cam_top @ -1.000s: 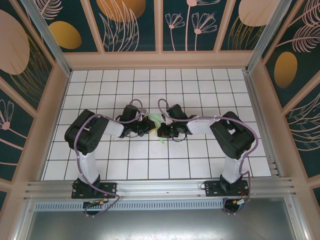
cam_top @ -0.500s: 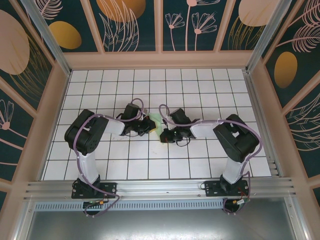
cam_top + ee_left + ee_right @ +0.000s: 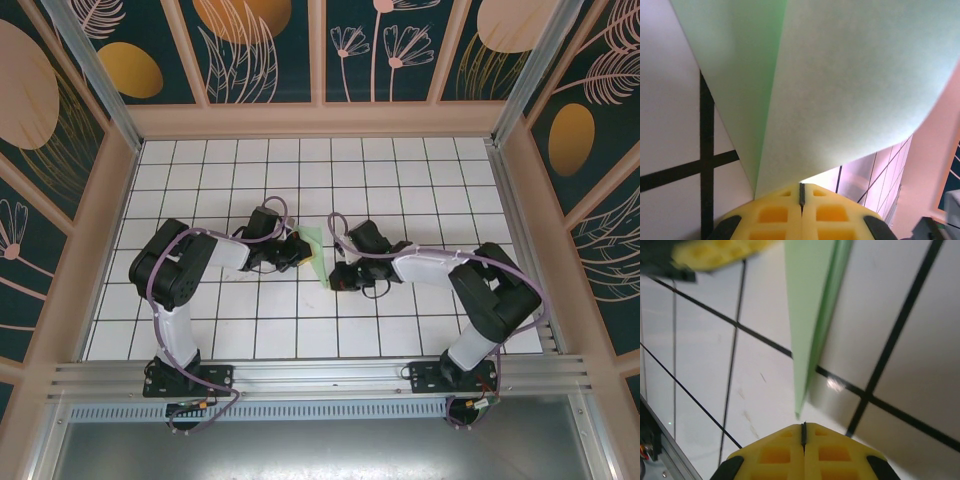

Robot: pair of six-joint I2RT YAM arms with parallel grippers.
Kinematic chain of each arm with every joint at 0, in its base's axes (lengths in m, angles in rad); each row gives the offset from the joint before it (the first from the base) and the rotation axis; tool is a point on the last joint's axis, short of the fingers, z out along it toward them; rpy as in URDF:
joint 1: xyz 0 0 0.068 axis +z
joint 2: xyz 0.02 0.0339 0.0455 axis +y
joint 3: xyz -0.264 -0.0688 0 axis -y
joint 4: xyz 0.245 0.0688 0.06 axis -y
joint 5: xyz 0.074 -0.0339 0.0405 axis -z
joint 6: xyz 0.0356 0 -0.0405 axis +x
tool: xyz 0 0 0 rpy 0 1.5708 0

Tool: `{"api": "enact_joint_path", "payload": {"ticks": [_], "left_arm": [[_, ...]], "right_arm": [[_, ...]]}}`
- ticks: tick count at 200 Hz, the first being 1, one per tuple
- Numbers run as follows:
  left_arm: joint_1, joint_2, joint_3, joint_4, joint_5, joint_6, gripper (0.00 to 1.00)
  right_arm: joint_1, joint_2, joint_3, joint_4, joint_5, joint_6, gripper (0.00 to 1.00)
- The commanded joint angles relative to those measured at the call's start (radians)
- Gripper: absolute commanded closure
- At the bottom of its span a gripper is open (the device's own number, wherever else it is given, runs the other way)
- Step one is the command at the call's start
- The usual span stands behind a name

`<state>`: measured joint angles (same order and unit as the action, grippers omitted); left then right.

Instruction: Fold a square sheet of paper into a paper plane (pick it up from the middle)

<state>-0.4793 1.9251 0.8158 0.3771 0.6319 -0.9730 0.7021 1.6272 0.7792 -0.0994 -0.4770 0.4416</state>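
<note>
Near the middle of the gridded surface (image 3: 400,180), the left pincer (image 3: 801,187) is pressed together on the lower edge of the folded green paper (image 3: 850,85), which curves up above it, while the right pincer (image 3: 803,428), pressed together on nothing, sits just beside the paper's pointed tip.

Paper (image 3: 850,90): we record pale mint green, plain, unpatterned.
Table (image 3: 400,170): white tiles, black grid lines.
Walls (image 3: 270,60): dark teal; we note peach and gold leaf and flower drawings.
Fingertips (image 3: 775,455): yellow.
Arms (image 3: 175,330): black and white.
</note>
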Motion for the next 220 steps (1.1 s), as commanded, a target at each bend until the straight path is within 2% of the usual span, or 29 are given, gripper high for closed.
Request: {"api": "enact_joint_path", "payload": {"ticks": [1,67,95,115,133,163,190,220], "left_arm": [[0.01,0.048,-0.013,-0.116,-0.163,0.054,1.0],[0.01,0.004,0.04,-0.096,-0.077,0.078,1.0],[0.01,-0.01,0.079,-0.095,-0.039,0.12,0.94],[0.01,-0.031,0.106,-0.125,-0.045,0.193,0.87],[0.01,-0.059,0.119,-0.16,-0.097,0.282,0.8],[0.01,-0.08,0.127,-0.202,-0.16,0.416,0.75],[0.011,-0.072,0.124,-0.186,-0.155,0.495,0.72],[0.01,-0.062,0.116,-0.141,-0.093,0.53,0.72]], "right_arm": [[0.005,0.011,0.066,0.098,0.046,0.075,0.99],[0.005,0.171,0.145,0.14,0.067,0.114,1.0],[0.005,0.213,0.157,0.122,0.073,0.099,0.99],[0.004,0.237,0.164,0.085,0.101,0.086,1.0],[0.002,0.245,0.163,0.06,0.121,0.07,1.0],[-0.006,0.251,0.165,0.022,0.124,0.041,1.0],[-0.007,0.255,0.169,-0.02,0.105,-0.005,1.0],[-0.013,0.246,0.162,-0.088,0.088,-0.088,1.0]]}}
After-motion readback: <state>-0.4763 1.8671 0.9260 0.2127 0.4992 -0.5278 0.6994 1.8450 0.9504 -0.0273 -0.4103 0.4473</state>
